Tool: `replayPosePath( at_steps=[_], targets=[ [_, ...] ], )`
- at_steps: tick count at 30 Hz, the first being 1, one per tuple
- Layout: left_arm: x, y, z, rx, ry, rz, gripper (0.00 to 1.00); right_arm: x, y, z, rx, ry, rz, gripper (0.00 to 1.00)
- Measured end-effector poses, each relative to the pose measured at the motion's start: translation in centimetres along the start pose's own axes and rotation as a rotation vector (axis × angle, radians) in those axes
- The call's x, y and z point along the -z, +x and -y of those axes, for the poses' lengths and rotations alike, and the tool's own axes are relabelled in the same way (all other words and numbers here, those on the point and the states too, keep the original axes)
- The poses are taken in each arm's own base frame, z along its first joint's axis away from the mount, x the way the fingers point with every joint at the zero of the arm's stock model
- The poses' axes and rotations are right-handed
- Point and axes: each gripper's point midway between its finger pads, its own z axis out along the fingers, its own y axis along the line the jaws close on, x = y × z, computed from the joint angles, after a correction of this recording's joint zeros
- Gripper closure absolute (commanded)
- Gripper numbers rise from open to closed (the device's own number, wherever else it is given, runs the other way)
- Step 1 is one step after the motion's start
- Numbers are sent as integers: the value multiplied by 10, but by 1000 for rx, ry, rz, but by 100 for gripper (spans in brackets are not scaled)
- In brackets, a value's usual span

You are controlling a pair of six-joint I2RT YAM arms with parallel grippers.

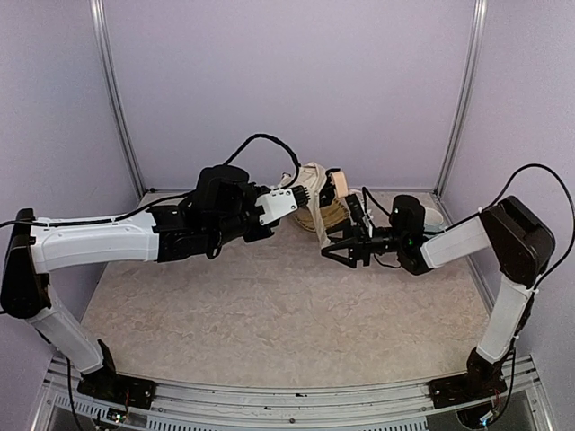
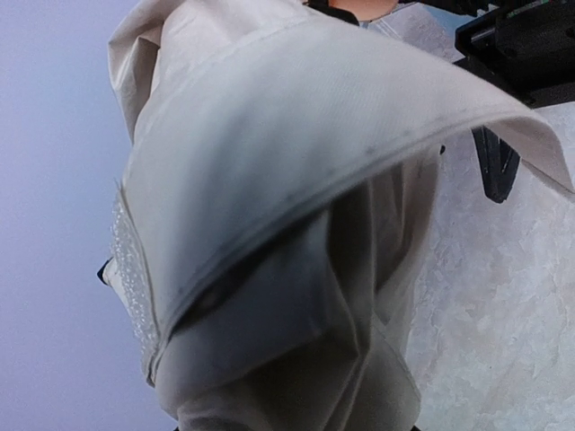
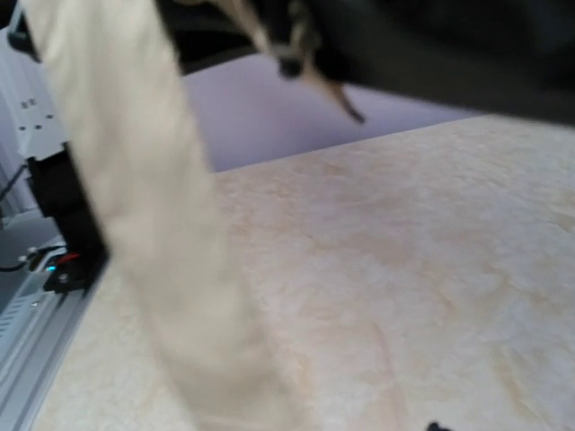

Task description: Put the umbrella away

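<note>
The umbrella [image 1: 313,190] is a cream-beige bundle of fabric held up above the far middle of the table, with its tan handle [image 1: 340,182] at the upper right end. My left gripper [image 1: 294,199] is shut on the fabric from the left. In the left wrist view the fabric [image 2: 296,180] fills the frame and hides my fingers. My right gripper [image 1: 334,250] hangs open and empty just below and right of the umbrella. In the right wrist view a blurred strip of the fabric [image 3: 144,206] hangs at the left, apart from my fingers.
A woven straw basket [image 1: 325,217] sits on the table [image 1: 269,305] right behind and under the umbrella. A white object [image 1: 434,215] lies at the back right behind my right arm. Pale walls close the back and sides.
</note>
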Motion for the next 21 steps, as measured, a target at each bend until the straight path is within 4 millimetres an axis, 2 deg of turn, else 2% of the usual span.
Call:
replayPosePath(
  at_steps=[5, 9, 13, 15, 21],
  targets=[
    [3, -11, 0, -7, 8, 29, 100, -9, 3, -7, -16, -61, 10, 43],
    [4, -15, 0, -5, 9, 40, 100, -12, 0, -19, -15, -115, 17, 60],
    [4, -16, -1, -5, 8, 40, 100, -14, -2, -26, -3, -146, 21, 88],
    [4, -16, -1, -2, 7, 40, 100, -15, -3, -28, 0, -157, 20, 98],
    [3, -15, -4, 9, 2, 38, 100, -15, -4, -28, 0, -165, 20, 100]
  ],
)
